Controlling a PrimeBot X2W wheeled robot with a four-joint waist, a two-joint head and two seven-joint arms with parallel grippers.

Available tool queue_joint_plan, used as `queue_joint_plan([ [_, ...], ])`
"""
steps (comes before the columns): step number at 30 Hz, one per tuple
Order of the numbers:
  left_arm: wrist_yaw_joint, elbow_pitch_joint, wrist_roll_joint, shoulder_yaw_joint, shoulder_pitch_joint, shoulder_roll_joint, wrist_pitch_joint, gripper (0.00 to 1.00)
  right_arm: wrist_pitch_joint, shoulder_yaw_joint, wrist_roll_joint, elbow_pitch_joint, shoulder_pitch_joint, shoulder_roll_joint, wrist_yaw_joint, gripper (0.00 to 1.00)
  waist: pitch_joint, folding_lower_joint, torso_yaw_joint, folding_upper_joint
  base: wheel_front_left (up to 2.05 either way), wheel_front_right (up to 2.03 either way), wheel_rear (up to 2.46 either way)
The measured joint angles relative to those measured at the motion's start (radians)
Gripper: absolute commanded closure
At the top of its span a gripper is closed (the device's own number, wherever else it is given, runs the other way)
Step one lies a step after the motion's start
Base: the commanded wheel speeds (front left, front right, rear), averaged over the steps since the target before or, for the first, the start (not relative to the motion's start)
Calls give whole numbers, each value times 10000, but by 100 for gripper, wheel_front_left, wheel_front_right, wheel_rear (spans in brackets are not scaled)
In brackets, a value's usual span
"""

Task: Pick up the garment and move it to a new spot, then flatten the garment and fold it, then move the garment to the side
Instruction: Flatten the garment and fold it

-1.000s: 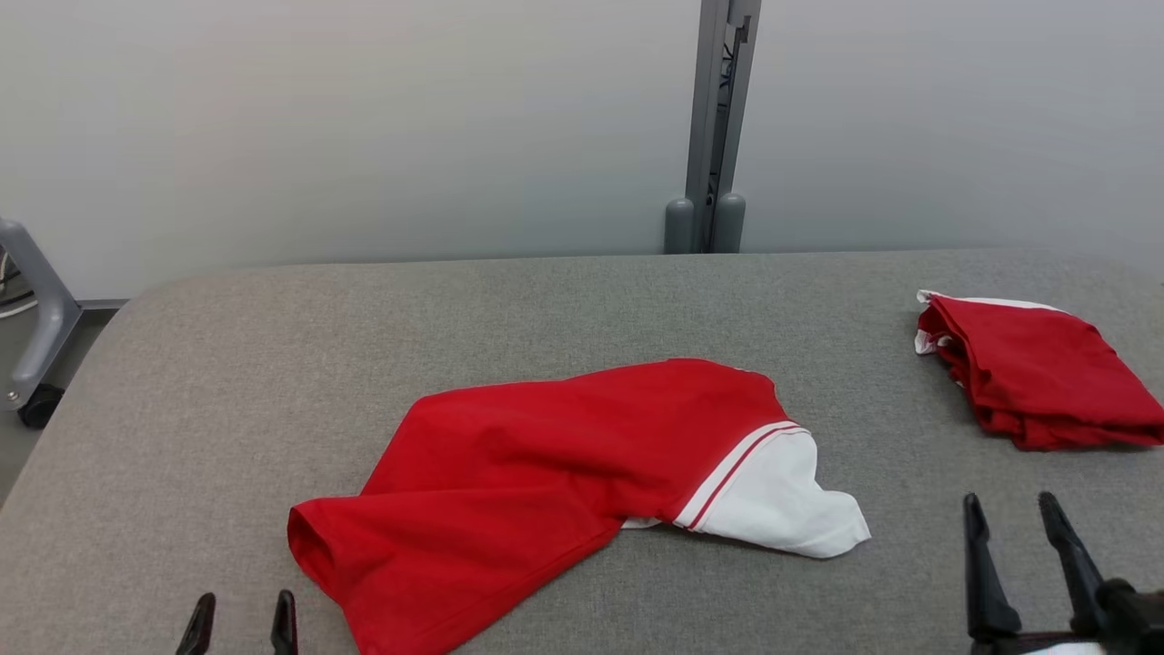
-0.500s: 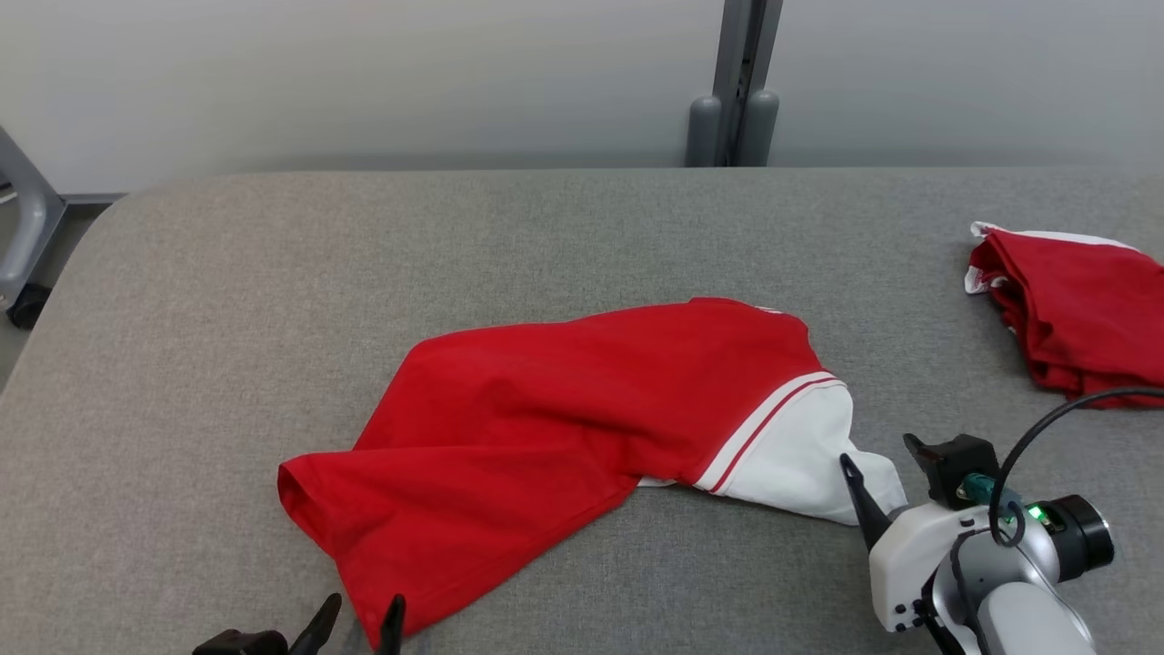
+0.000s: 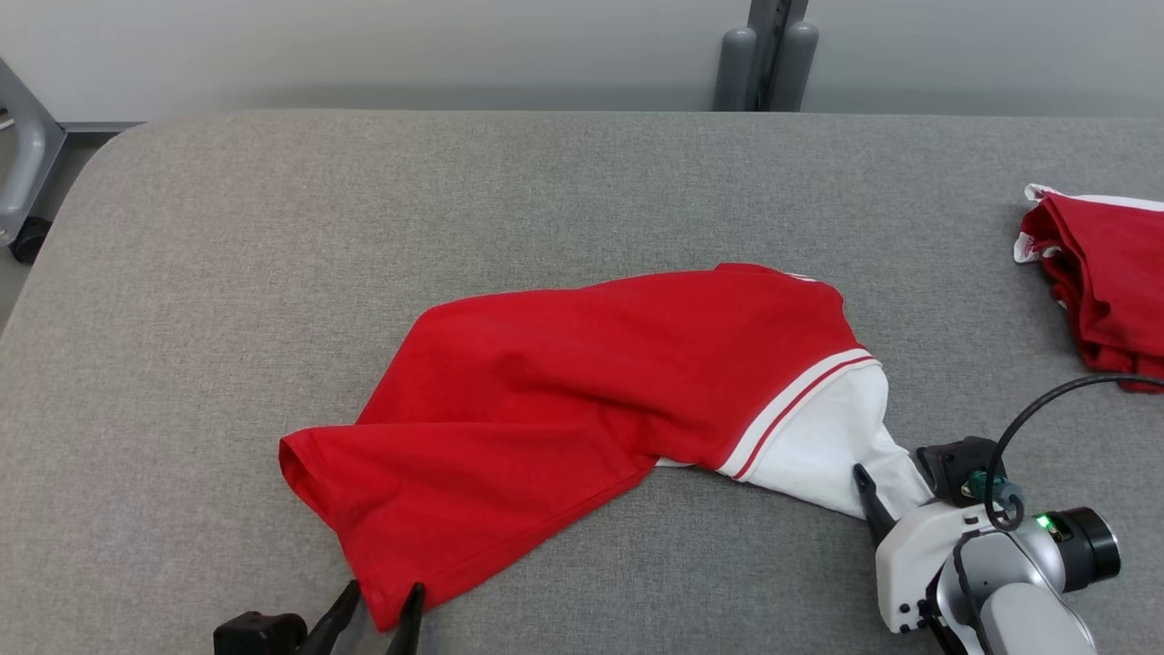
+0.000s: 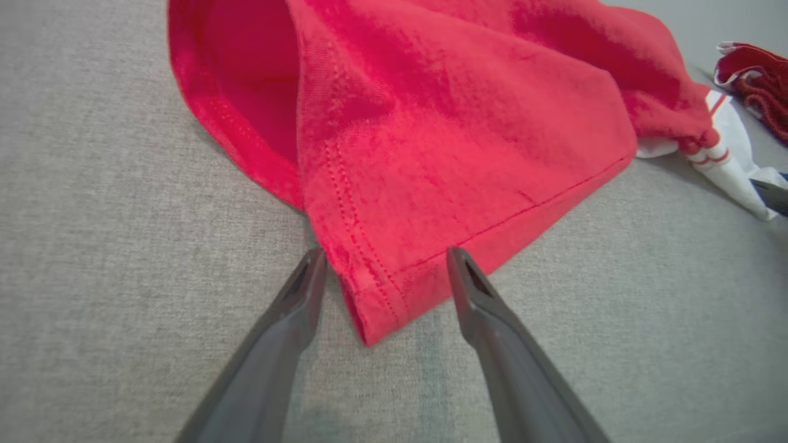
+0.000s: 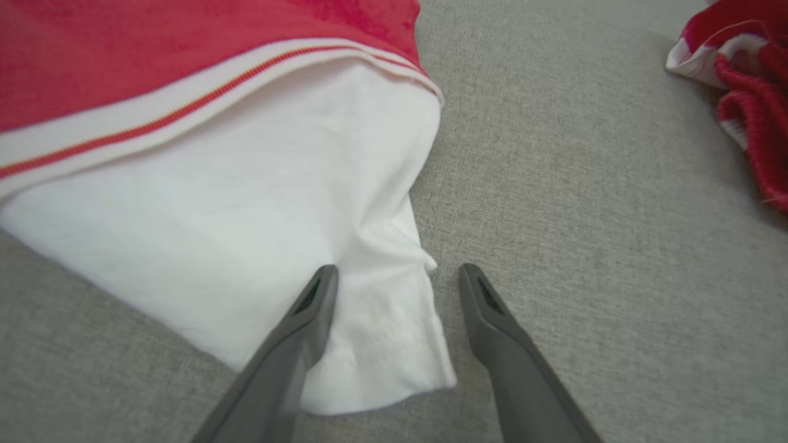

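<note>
Pinching both ends together seems best: the crumpled red cotton garment with a white sleeve (image 3: 582, 382) lies mid-table on the grey fabric tabletop (image 3: 582, 182). The left gripper (image 4: 381, 264) straddles its near-left hem corner, fingers spread. The right gripper (image 5: 397, 274), likewise spread, straddles the near-right white cuff. Seat both deeper before closing.

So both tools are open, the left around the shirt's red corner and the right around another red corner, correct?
Not quite: the right tool is around the white end of the shirt, not a red corner, as the right wrist view shows. The rest holds.
</note>
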Motion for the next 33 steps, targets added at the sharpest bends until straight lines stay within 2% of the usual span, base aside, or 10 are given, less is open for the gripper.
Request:
queue_joint_plan([
  [11, -12, 416, -219, -311, -81, 36, -19, 2, -242, -132, 215, 142, 1, 117, 0, 0, 53, 0, -65, 0, 0, 0, 0],
  [13, -12, 487, -244, -351, -81, 50, -35, 53, -244, -146, 240, 142, 2, 127, 0, 0, 46, 0, -76, 0, 0, 0, 0],
  [14, -13, 518, -247, -370, -81, 59, -79, 60, -242, -125, 261, 142, 6, 128, 0, 0, 40, 0, -82, 0, 0, 0, 0],
  [15, -13, 535, -244, -424, -81, 96, -123, 84, -240, -98, 280, 140, 8, 134, -2, 2, 33, 0, -87, 0, 0, 0, 0],
  [16, -13, 556, -244, -453, -81, 121, -180, 100, -236, -73, 303, 140, 14, 130, 0, 51, 19, 1, -92, 0, 0, 0, 0],
  [17, -13, 579, -245, -464, -85, 132, -245, 100, -213, -23, 368, 132, 25, 136, 0, 95, 2, 0, -96, 0, 0, 0, 0],
  [18, -13, 585, -244, -508, -95, 165, -274, 100, -207, 12, 451, 113, 40, 148, 0, 100, -10, 0, -101, 0, 0, 0, 0],
  [22, -27, 495, -267, -642, -168, 332, -466, 100, -153, 142, 974, -104, 177, 138, 2, 100, -127, 0, -105, 0, 0, 0, 0],
  [26, -44, -136, -652, -587, -156, 410, -591, 100, -144, -38, 2299, -869, 576, 153, 2, 100, -280, 0, -91, 0, 0, 0, 0],
  [33, -17, -4268, -1916, 598, -42, 1049, -240, 100, 702, -1400, 5392, -5565, 484, -253, -2, 100, -406, 0, -297, 0, 0, 0, 0],
])
